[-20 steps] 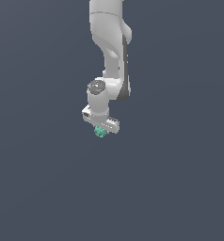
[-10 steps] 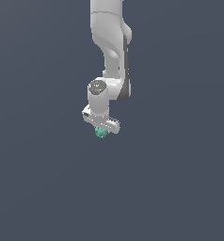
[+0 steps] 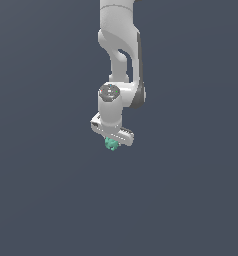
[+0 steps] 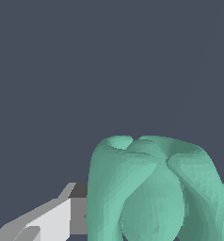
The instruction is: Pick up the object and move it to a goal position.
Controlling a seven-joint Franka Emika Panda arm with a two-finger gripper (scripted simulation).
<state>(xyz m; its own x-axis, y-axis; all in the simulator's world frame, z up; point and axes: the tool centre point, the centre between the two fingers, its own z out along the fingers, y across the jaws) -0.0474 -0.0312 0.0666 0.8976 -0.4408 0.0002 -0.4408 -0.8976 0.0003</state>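
Beneath the white arm (image 3: 120,47), the gripper (image 3: 111,143) points down, clamped on the teal-green lumpy object (image 3: 111,144). Wrist view: object (image 4: 154,190) fills the frame's lower right beside one pale finger (image 4: 48,221); plain dark ground (image 3: 191,200) all round

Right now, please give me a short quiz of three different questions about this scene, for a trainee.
1. True or false: the object is teal-green.
2. Where is the object relative to the hand? A) far off to the exterior view's right B) directly at the hand's tip, below the arm C) above the arm
3. Fill in: in the wrist view the object looks ____, with rounded lobes.

Key: 1 true; 2 B; 3 lumpy.
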